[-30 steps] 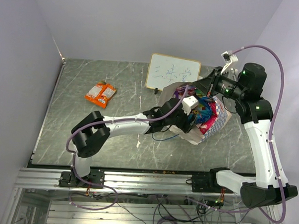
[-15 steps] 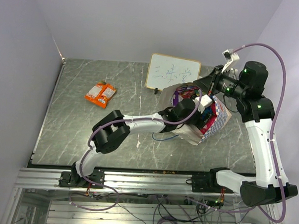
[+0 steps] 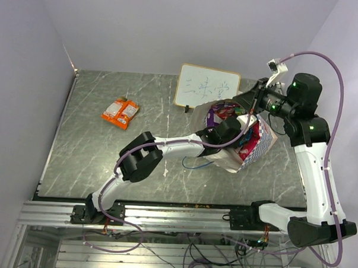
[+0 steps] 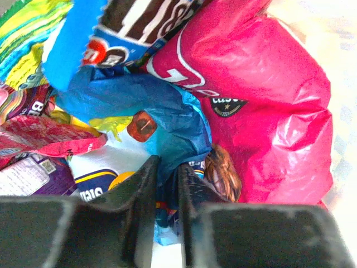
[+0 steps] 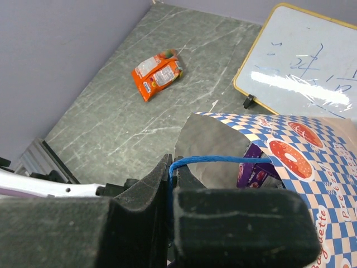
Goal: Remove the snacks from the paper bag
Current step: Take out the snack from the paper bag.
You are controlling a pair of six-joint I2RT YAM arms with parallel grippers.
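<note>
Fingers (image 4: 140, 215) tight among snacks (image 4: 268, 106) in bag (image 3: 260, 148)

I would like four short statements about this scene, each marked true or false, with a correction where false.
1. The right jaws pinch the blue cord handle of the paper bag. True.
2. The left jaws hang open above the table. False: they are inside the bag, closed on a blue packet.
3. An orange packet lies on the table, outside the bag. True.
4. The white signboard is inside the bag. False: it is outside, beyond the bag.
</note>
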